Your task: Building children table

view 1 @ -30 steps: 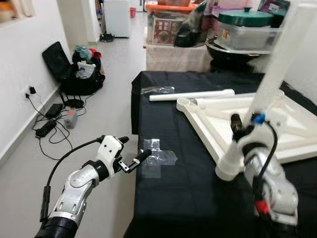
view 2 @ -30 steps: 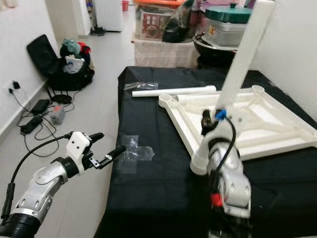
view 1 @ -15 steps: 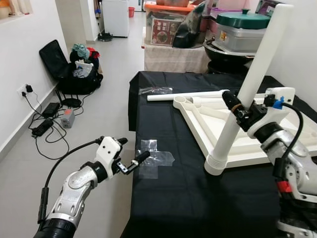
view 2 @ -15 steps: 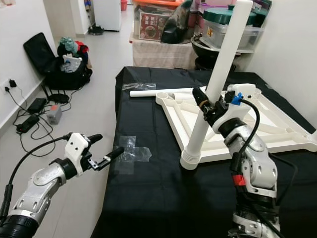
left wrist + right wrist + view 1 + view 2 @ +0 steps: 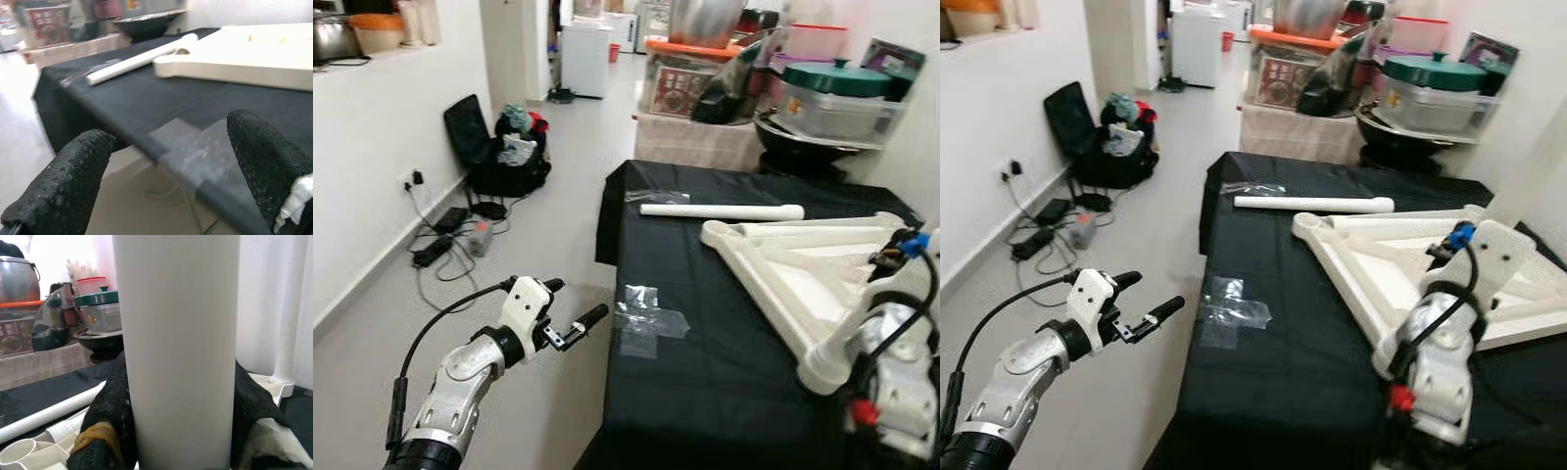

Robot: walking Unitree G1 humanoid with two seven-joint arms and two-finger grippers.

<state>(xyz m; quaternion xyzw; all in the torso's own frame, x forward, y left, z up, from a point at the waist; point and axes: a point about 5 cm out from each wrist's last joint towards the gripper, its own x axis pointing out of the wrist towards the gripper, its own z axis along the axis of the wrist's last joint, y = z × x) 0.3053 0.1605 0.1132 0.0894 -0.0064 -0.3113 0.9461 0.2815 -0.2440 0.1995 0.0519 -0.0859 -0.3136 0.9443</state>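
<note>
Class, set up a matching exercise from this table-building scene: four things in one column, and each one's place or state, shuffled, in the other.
Things:
1. left gripper
2. right gripper
3. loose table leg
4. clear plastic wrapper

Places or states:
A. lying flat on the black tablecloth, near its edge
B. shut on the upright table leg
C. open, held in the air beside the table
D. lying flat beyond the upturned tabletop frame

Pairs: 1-C, 2-B, 3-D, 4-A
</note>
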